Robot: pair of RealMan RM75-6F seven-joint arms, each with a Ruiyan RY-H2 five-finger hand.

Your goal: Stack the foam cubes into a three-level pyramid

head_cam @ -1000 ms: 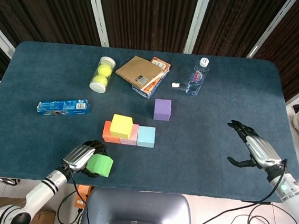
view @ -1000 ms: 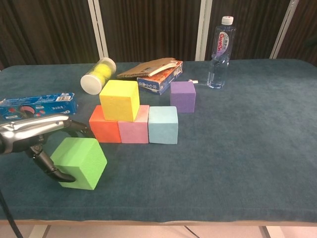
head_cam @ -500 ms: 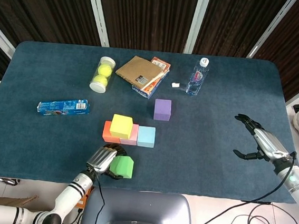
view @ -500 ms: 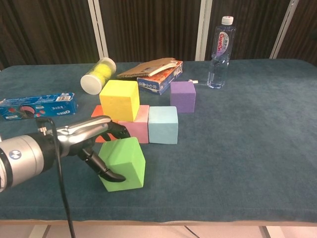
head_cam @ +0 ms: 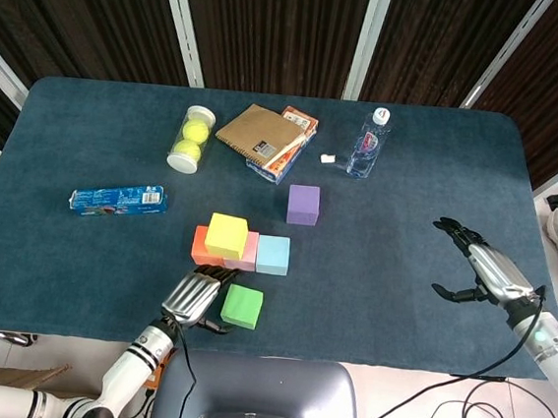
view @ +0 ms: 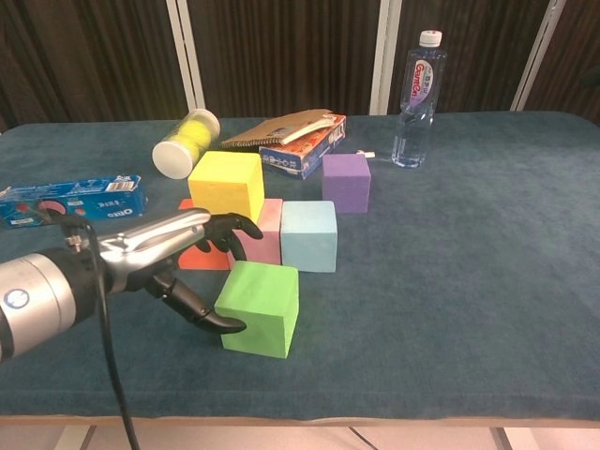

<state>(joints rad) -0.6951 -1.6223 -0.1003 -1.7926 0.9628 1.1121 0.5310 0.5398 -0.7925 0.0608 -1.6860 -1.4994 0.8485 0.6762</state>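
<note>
6 foam cubes: green (head_cam: 242, 307), yellow (head_cam: 226, 235), orange (head_cam: 200, 246), pink (head_cam: 246, 255), lt blue (head_cam: 273, 255), purple (head_cam: 303, 203). 1 water bottle (head_cam: 368, 144), 1 ball tube (head_cam: 191, 138) w/ 2 balls, 1 cookie pack (head_cam: 118, 198), 1 notebook (head_cam: 257, 134), 1 box (head_cam: 287, 147).

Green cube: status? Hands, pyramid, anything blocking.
Left hand open beside green cube on the table. Right hand open, holding nothing. Yellow cube sits on base row; purple cube loose behind. Nothing blocking.

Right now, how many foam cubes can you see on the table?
6. Orange, pink and blue sit in a row, yellow on top of it, purple alone behind, and green in front by the left hand. None seems hidden.
</note>
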